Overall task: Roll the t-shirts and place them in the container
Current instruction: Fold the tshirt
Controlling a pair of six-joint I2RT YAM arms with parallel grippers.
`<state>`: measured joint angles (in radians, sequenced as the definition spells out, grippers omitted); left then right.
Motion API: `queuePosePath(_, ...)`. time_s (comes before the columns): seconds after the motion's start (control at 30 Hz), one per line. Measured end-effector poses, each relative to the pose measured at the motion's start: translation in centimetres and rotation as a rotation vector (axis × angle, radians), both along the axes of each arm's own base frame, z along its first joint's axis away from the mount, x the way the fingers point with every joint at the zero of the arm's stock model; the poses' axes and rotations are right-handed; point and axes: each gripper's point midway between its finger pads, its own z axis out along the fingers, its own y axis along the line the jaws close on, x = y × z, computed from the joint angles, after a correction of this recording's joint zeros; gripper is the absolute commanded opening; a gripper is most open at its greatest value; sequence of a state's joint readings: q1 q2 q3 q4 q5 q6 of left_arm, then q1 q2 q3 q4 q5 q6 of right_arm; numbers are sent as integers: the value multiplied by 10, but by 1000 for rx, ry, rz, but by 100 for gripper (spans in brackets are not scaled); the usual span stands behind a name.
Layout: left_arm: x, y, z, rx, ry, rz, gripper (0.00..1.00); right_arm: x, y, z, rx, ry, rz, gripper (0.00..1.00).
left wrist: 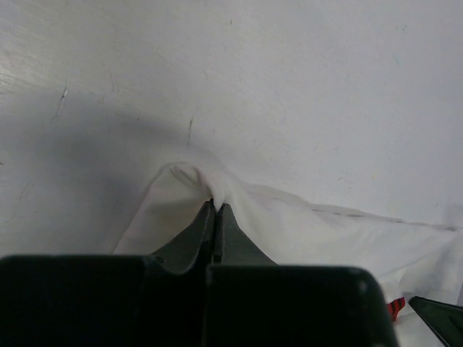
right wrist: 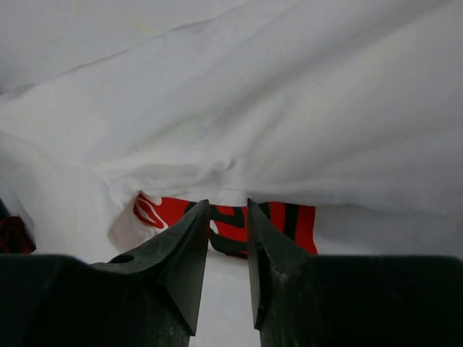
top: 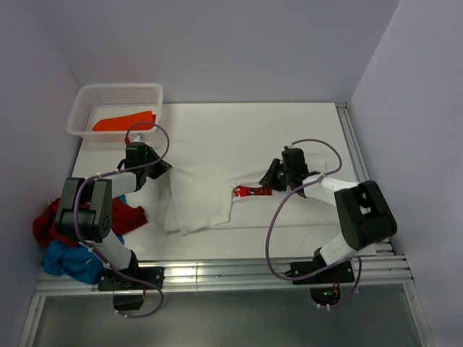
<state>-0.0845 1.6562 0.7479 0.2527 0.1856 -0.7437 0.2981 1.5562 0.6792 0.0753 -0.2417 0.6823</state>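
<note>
We are seeing soft, even overhead light; the white t-shirt is nearly washing out against the white table. The left gripper is casting a broad grey shadow leftward, and both wrist views are blurring along their dark bottom edges.

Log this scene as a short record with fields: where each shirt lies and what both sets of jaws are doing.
white t-shirt: crumpled mid-table, red print partly showing
left jaws: shut on a raised pinch of the white t-shirt's edge
right jaws: slightly parted at the red print; no grip visible
orange t-shirt: inside the white basket, far left
dark red t-shirt and blue t-shirt: heaped at the near left corner
</note>
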Motion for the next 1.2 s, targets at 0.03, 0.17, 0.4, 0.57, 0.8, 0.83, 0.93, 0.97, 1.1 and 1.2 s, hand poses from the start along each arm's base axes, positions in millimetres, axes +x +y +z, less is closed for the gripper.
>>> queuePosePath(0.03, 0, 0, -1, 1, 3, 0, 0, 0, -3, 7, -8, -16, -9, 38)
queuePosePath(0.17, -1, 1, -7, 5, 18, 5, 0, 4, -9, 46, -12, -126, -29, 40)
queuePosePath(0.4, 10, -1, -23, 2, 47, 1, 0, -3, -25, 85, -57, -229, -62, 55)
queuePosePath(0.57, 26, -2, -22, 3, 38, 1, 0, -20, -33, 76, -86, -208, -62, 57)
queuePosePath(0.8, 55, -4, -15, 13, 14, -8, 0, -74, -22, 31, -153, -71, 32, 58)
queuePosePath(0.83, 60, -4, -14, 17, 13, -12, 0, -79, -18, 29, -167, -66, 48, 57)
queuePosePath(0.93, 78, -7, -11, 25, 0, -21, 0, -88, -14, 24, -204, -57, 72, 57)
queuePosePath(0.97, 84, -9, -10, 27, -6, -26, 0, -91, -14, 22, -222, -52, 78, 57)
queuePosePath(1.1, 108, -19, -8, 36, -31, -53, 0, -103, -14, 14, -286, -29, 101, 56)
queuePosePath(1.2, 123, -34, -17, 40, -7, -83, 0, -111, -13, 9, -327, -11, 117, 56)
